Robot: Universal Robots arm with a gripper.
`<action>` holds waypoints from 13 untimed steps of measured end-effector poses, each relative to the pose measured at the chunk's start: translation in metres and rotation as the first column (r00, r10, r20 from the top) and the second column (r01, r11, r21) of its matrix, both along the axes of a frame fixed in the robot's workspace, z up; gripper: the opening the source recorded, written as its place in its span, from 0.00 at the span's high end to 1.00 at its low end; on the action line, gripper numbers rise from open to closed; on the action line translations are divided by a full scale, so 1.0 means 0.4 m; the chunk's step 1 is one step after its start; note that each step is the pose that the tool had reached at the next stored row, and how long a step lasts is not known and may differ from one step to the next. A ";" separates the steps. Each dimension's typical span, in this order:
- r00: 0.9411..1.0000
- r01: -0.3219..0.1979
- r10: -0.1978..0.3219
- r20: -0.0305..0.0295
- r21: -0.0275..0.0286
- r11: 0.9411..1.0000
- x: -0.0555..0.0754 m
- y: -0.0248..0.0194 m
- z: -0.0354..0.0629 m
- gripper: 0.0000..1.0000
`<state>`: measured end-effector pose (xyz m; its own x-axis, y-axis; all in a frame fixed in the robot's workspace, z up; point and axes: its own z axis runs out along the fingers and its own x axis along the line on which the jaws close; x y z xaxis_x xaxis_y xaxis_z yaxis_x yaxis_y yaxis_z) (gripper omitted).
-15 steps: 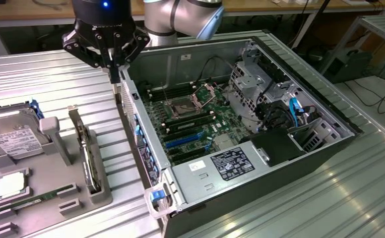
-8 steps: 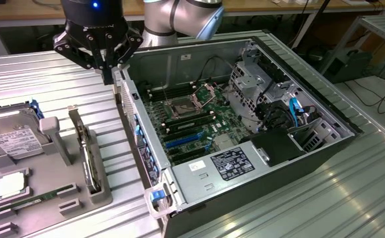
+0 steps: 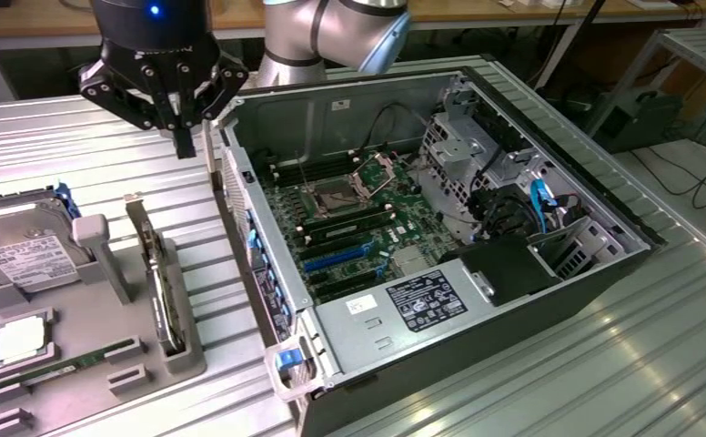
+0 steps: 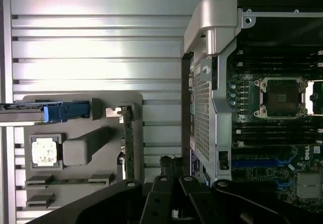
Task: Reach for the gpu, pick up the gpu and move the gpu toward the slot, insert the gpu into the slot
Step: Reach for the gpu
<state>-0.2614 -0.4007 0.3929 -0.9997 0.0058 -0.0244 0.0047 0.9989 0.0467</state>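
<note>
The gpu (image 3: 159,273) is a thin dark card with a silver bracket, standing on edge in a grey holder (image 3: 92,341) at the exterior view's left. In the wrist view, the gpu (image 4: 128,143) appears edge-on. My gripper (image 3: 185,146) hangs above the table, behind the holder and just outside the rear wall of the open computer case (image 3: 511,273). Its fingers are shut with nothing between them. The gripper (image 4: 170,162) is apart from the card. Blue slots (image 3: 341,258) lie on the motherboard inside the case, and the wrist view shows a blue slot (image 4: 262,161).
The holder also carries a silver hard drive (image 3: 19,250), a processor chip (image 3: 19,339) and a green memory stick (image 3: 62,369). The case's perforated rear wall (image 4: 202,113) stands between the holder and the motherboard. The table (image 3: 644,364) is ribbed metal.
</note>
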 end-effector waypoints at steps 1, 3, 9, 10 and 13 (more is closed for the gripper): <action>1.000 0.000 0.000 0.000 0.000 1.000 -0.002 0.000 0.000 0.89; 1.000 -0.002 0.002 0.000 0.000 1.000 -0.007 0.000 0.000 0.89; 1.000 -0.013 0.013 0.000 0.000 1.000 -0.025 -0.002 0.000 0.89; 1.000 -0.015 0.015 0.000 0.000 1.000 -0.028 -0.002 0.000 0.89; 1.000 -0.020 0.020 0.000 0.000 1.000 -0.033 -0.002 0.000 0.89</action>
<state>-0.2748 -0.4016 0.3928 -0.9996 -0.0145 -0.0243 -0.0156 0.9988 0.0468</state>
